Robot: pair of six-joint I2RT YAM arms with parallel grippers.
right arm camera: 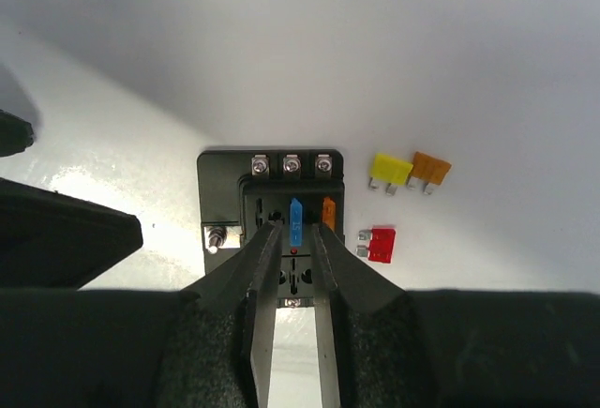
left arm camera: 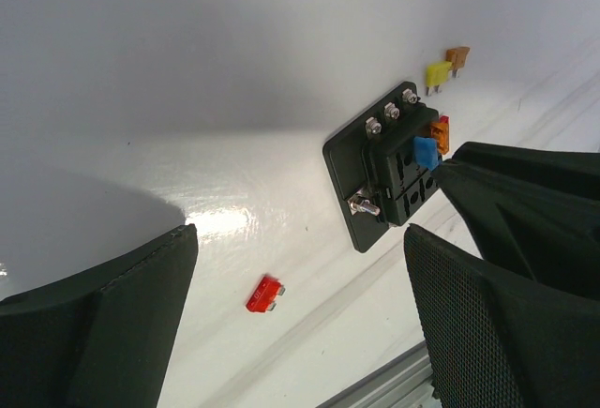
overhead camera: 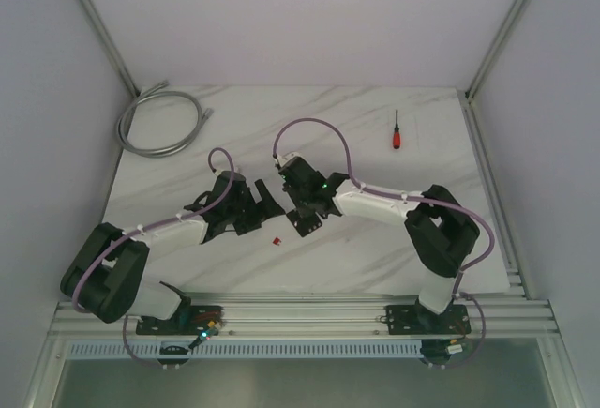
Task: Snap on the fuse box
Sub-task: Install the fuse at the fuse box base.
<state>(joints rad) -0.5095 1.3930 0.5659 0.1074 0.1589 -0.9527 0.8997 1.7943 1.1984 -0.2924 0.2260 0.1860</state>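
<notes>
1. Bench [overhead camera: 375, 145]: the top is smooth and glossy, and nothing visible fixes the fuse box [right arm camera: 220, 188] to it. The box lies flat mid-bench, directly under the right pincer [right arm camera: 295, 239]. An off-axis push would likely slide or spin it.
2. Left pincer [left arm camera: 300, 267]: fully released and empty, hovering just left of the box without bracing it. It sits very near the right pincer, so a careless move by either could clip the other.
3. Right pincer: the fingers are slightly parted, tips either side of the blue fuse [right arm camera: 296, 220] seated in the box. It doesn't look to be pinching. A skewed lift-off could let a tip drag that fuse up or cock it.
4. Fuse box: the seated orange fuse [right arm camera: 328, 211] is next to the blue one, and the other slots look empty. A half-seated blade would mean a bad snap. I can't tell seating depth from here.
5. Loose red fuse [right arm camera: 380, 244], yellow fuse [right arm camera: 389, 169] and loose orange fuse [right arm camera: 429, 169]: all just beside the box. A low sweep would scatter them, or a sliding box could ride up on one.
</notes>
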